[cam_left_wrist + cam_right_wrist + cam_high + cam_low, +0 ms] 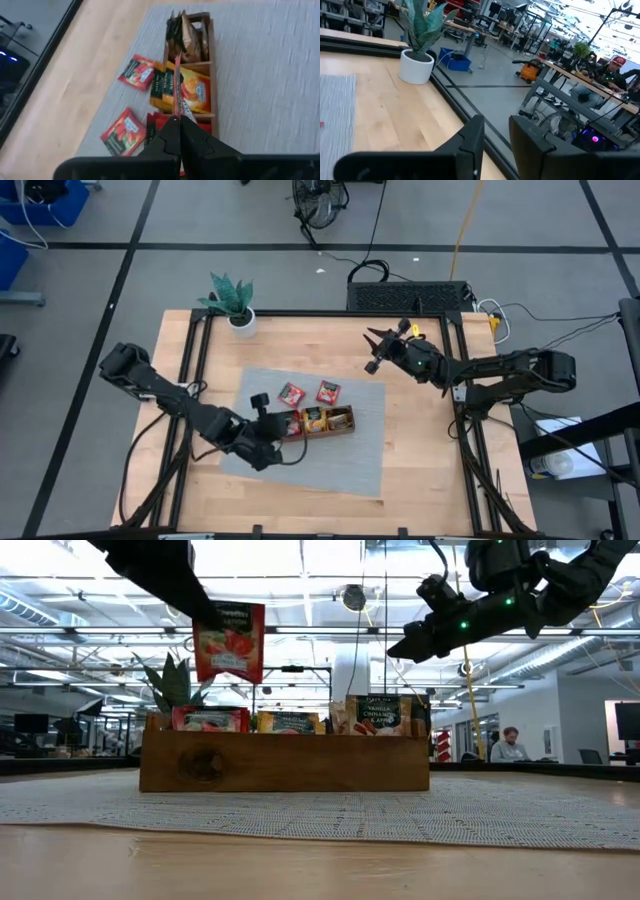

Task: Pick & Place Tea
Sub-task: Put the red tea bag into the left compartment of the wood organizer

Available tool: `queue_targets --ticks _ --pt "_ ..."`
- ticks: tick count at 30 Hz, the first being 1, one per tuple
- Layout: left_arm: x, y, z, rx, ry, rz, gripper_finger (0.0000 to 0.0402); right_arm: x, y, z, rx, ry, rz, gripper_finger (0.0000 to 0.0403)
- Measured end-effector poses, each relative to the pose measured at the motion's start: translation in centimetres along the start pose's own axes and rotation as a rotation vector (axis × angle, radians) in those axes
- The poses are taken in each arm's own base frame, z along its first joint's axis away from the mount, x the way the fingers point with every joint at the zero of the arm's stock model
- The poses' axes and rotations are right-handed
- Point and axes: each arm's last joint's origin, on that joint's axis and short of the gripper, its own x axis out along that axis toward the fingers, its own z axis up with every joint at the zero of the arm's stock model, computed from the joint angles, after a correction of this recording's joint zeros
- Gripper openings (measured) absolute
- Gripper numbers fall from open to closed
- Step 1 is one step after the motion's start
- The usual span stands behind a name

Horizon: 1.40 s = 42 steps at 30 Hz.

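A brown wooden tray [345, 432] with three compartments stands on a grey mat [320, 465]; sachets stick up in each compartment [192, 90]. Two red tea sachets [291, 393] [328, 391] lie flat on the mat beyond the tray. My left gripper [178, 121] is above the tray's left end, shut on a red tea sachet [230, 640]. My right gripper [496, 142] is raised over the table's far right part [376, 346], open, with nothing between its fingers. My left gripper pinches the red sachet between its two fingers at the sachet's upper edge [207, 612], near a corner. The fingers slant down from the table's left side. The sachet hangs upright below them, lifted clear above the tray's left compartment [205, 722].
A potted plant in a white pot [234, 308] stands at the far left of the table. Black frame rails [330, 313] run around the tabletop. A person [510, 745] sits far off in the room beyond the table.
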Motion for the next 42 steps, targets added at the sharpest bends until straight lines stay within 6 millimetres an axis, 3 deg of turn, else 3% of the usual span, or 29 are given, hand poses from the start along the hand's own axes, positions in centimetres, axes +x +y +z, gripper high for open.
queue_targets --ticks 15,29,42 --pt "2.1 -0.9 -2.9 -0.088 0.144 -0.031 0.0 0.0 0.1 -0.1 -0.007 0.013 0.005 0.0077" --pt "3.6 -1.4 -2.8 -0.031 0.169 -0.088 0.0 0.0 0.1 -0.2 -0.008 0.016 0.006 0.0077" --pt "6.8 -0.7 -3.8 -0.034 0.292 -0.044 0.0001 0.0 0.1 -0.2 -0.016 0.017 0.006 0.0077"
